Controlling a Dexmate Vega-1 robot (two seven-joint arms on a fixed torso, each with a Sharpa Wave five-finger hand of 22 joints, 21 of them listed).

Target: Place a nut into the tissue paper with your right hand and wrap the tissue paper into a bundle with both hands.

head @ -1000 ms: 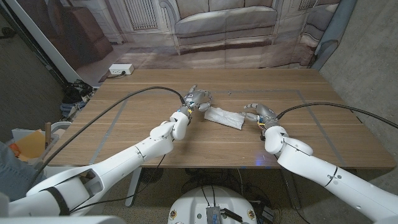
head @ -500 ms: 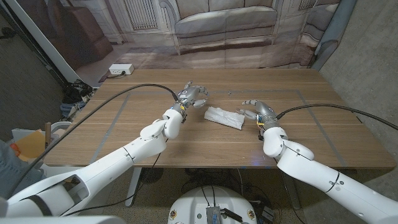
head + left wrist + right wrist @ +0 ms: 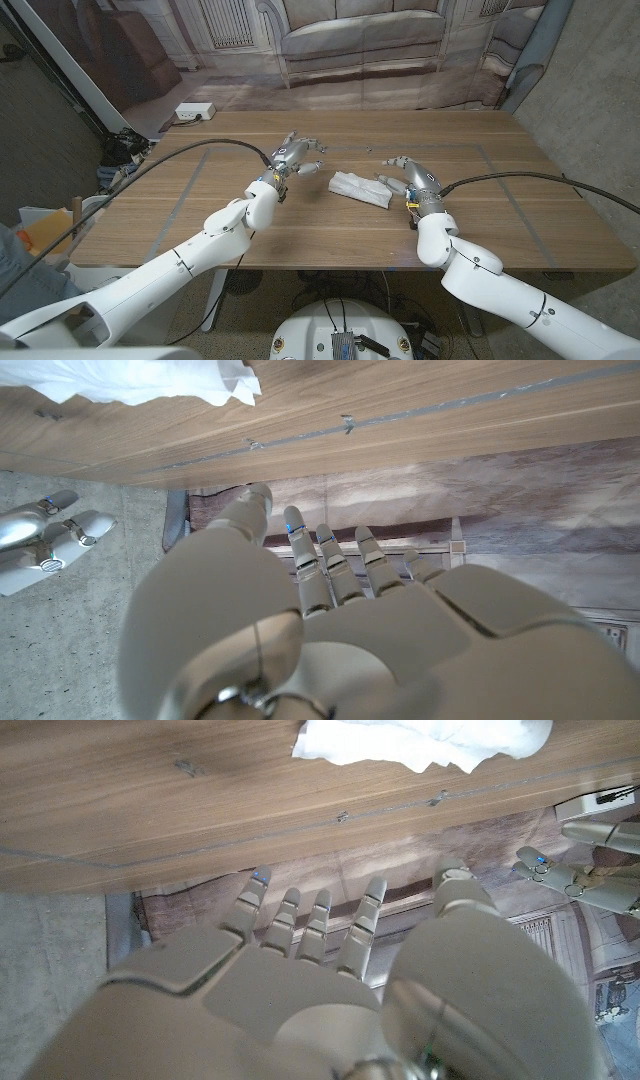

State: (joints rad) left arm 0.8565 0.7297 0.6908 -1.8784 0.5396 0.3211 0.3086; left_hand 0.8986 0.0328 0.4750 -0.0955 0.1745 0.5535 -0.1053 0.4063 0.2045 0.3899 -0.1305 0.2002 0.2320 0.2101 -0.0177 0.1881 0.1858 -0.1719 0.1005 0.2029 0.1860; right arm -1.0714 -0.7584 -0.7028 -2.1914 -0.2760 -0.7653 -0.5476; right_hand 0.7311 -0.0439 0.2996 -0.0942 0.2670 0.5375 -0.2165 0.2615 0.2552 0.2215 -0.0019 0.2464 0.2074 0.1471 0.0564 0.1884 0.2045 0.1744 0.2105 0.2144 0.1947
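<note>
The nut cannot be seen – the folded tissue paper [image 3: 361,188] may cover it. Tiny specks [image 3: 369,150] behind it are too small to tell.

No text, label, brand, number or sign can be read in any of the views.
</note>
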